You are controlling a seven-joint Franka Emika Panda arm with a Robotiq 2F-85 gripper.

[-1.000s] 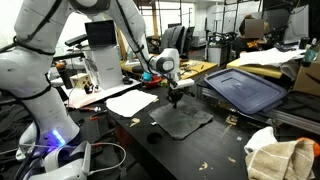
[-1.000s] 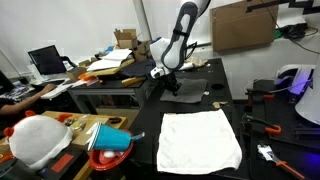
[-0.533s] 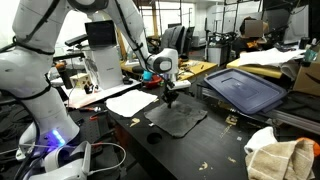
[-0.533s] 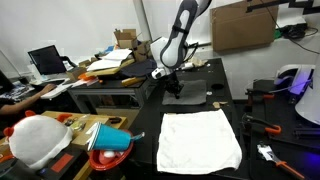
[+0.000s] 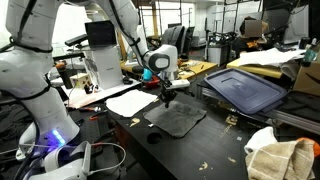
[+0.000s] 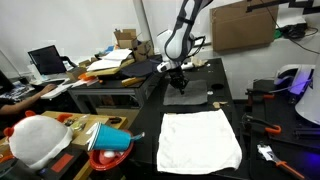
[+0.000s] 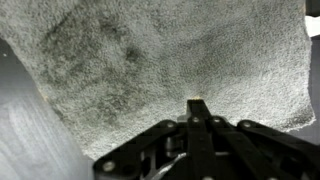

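Jaws of the gripper [image 7: 198,107] stand pressed together just above the dark grey towel [image 7: 150,50], spread on the black table [image 5: 215,150]; any pinch is unclear.
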